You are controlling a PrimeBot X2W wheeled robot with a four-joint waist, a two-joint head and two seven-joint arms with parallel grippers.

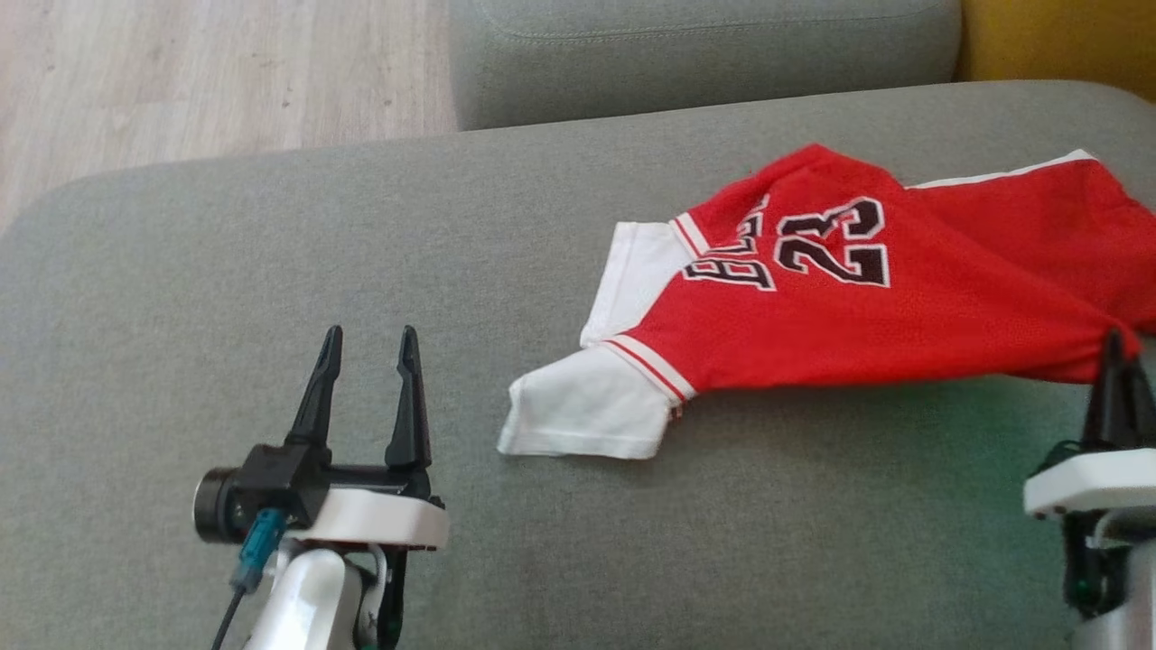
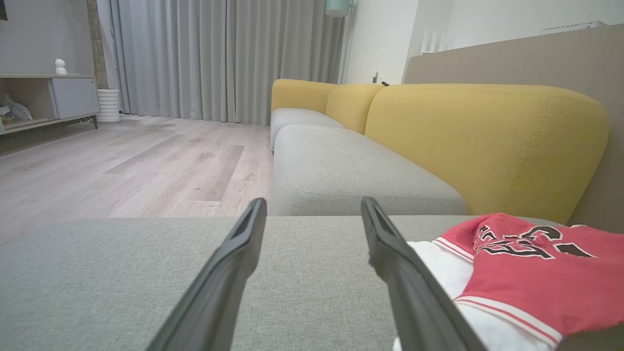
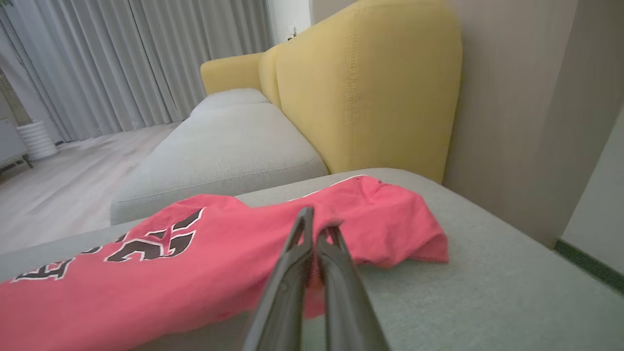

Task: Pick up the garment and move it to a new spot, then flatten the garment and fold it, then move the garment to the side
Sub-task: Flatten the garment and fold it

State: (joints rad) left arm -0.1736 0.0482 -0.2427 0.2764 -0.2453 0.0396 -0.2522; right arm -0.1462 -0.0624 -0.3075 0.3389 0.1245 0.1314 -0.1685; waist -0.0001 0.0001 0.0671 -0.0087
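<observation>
Head view, red and white jersey lying rumpled on the grey sofa cushion, right claw pinched closed on its red near edge, left claw spread open, empty, left of the white sleeve.

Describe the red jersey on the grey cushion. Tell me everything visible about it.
The jersey is red, mesh-like fabric with white short sleeves, striped red-and-white trim at the armholes, and black, white-edged lettering beside the number 23. It lies rumpled and unfolded on the grey sofa cushion, sleeves toward the robot's left, with a white stripe along its far edge. The right gripper is shut on its near right edge, pinching the cloth. The open left gripper stands apart from it.
</observation>
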